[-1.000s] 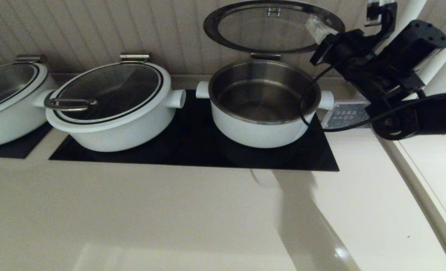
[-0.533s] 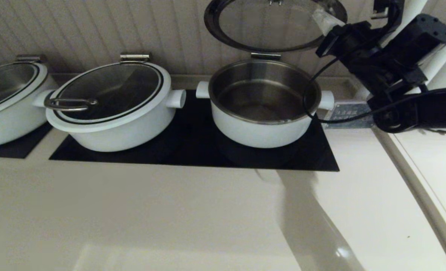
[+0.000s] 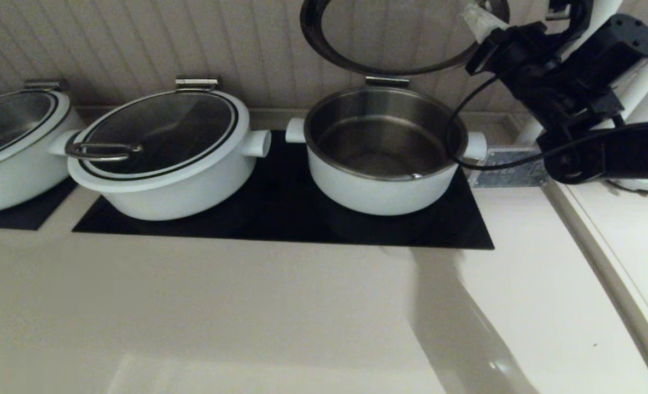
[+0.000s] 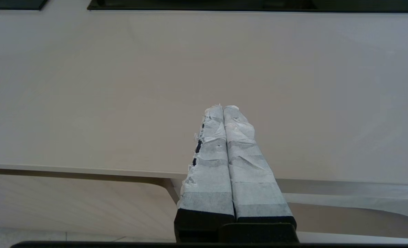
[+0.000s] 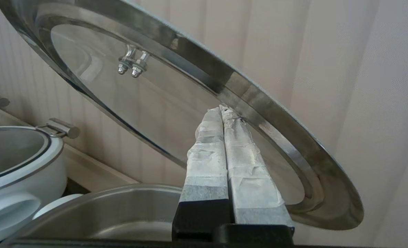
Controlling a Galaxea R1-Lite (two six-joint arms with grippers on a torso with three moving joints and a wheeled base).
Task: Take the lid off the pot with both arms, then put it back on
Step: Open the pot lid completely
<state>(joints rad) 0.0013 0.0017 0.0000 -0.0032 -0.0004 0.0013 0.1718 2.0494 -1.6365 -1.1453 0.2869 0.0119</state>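
Note:
The pot (image 3: 378,194) stands open on the right of the black cooktop, its steel lining bare; it also shows in the right wrist view (image 5: 121,206). The lid (image 3: 389,71) is tilted up on its hinge clip (image 3: 386,82) against the wall, underside facing me. In the right wrist view the lid (image 5: 155,103) shows two handle bolts. My right gripper (image 3: 479,19) is shut, with its taped tips (image 5: 221,109) touching the underside of the lid's steel rim. My left gripper (image 4: 222,108) is shut and empty above the counter's front edge, out of the head view.
A wider white pot (image 3: 165,158) with a loop-handled lid sits left of the open pot, and another (image 3: 6,148) at the far left. The black cooktop (image 3: 280,219) lies under them. A label plate (image 3: 509,169) lies right of the pot. The panelled wall stands close behind.
The lid has swung further up and back towards the wall. My right gripper has risen with it, staying against the rim. The left arm shows no change.

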